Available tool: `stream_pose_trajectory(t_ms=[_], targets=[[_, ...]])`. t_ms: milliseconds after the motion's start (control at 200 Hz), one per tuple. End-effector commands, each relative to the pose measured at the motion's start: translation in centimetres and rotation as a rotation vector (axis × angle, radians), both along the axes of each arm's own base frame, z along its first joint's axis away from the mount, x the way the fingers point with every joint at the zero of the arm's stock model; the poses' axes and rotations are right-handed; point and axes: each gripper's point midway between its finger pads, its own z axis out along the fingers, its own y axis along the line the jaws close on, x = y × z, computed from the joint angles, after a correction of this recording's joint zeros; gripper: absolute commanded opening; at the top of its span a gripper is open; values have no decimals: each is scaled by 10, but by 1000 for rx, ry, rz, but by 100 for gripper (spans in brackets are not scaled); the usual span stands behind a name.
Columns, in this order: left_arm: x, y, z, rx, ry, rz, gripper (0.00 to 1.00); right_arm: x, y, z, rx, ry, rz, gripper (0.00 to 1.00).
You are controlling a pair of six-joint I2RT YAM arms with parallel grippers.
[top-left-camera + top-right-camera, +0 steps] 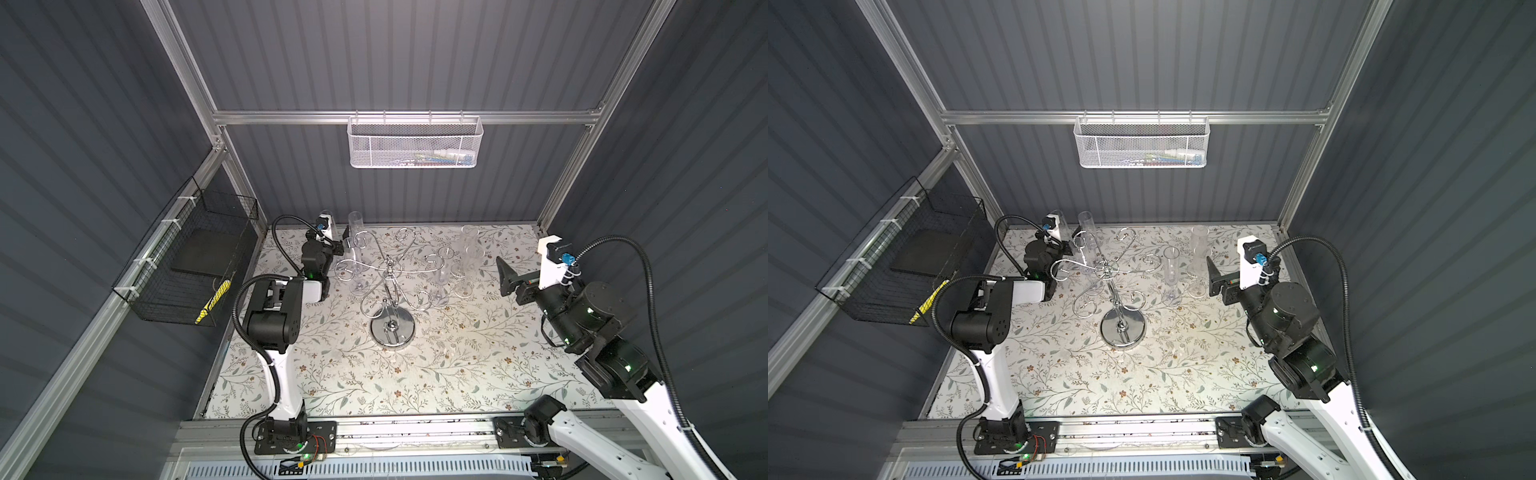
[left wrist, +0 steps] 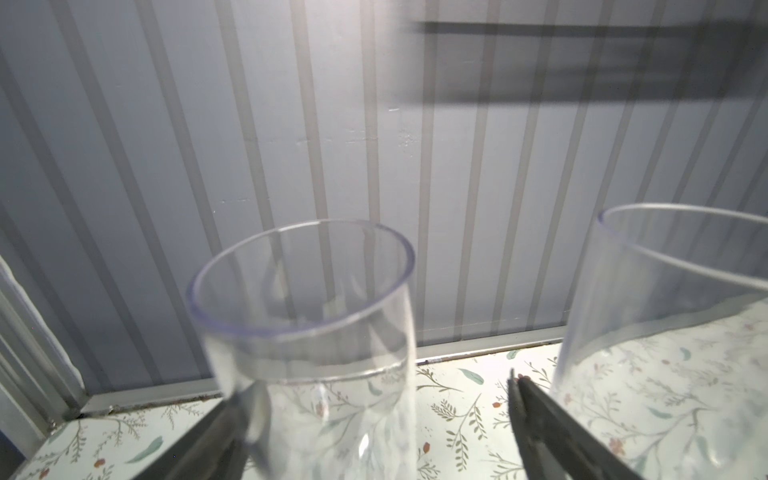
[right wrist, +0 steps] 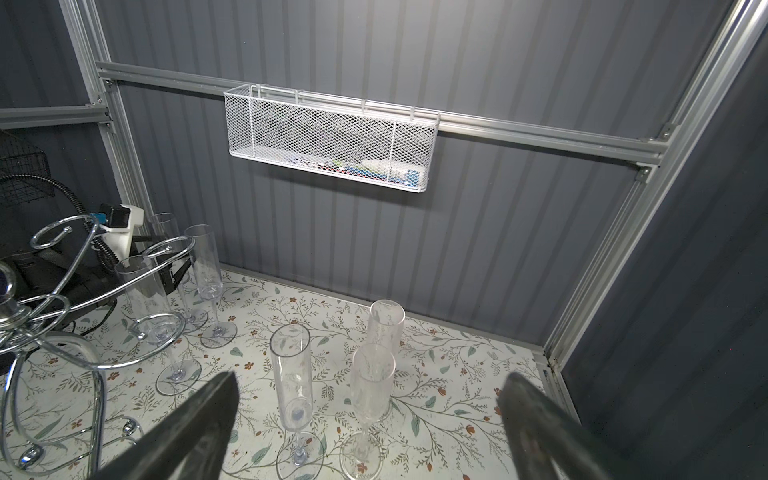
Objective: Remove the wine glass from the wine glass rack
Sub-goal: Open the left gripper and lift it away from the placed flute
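Seemingly this is the release: the left gripper (image 2: 374,392) stands wide open around a glass (image 2: 307,299) and grips nothing. The glass looks to be upright on the table (image 1: 457,374) by the back wall (image 2: 374,166), close to the rack (image 1: 392,328), which looks bare. The right gripper (image 3: 370,378) gapes too, empty. Next, I judge, the left arm should back straight out without nudging the second glass (image 2: 665,311).

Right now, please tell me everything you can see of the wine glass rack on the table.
The wine glass rack is a shiny chrome wire tree. Its round mirror-like base stands on the floral table, and a twisted stem rises upright to a hub. Six curved arms spread from there, each ending in a curled hook. The hooks look empty. Only the table seems to touch it.
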Motion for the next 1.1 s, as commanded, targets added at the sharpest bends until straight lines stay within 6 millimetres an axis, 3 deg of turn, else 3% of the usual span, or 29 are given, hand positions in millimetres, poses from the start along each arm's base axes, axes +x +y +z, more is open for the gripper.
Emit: stream_pose_trajectory(t_ms=[0,570,875,1096], targets=[[-9,12,27,15,-51,44,99,-1,2,8,19,-21,17,99],[-40,20,46,20,-54,57,99,-9,4,15,48,-44,52,99],[-56,26,76,31,-84,72,99,-14,7,21,62,-58,80,99],[-69,42,103,34,-108,117,99,-24,5,30,89,-70,102,99]])
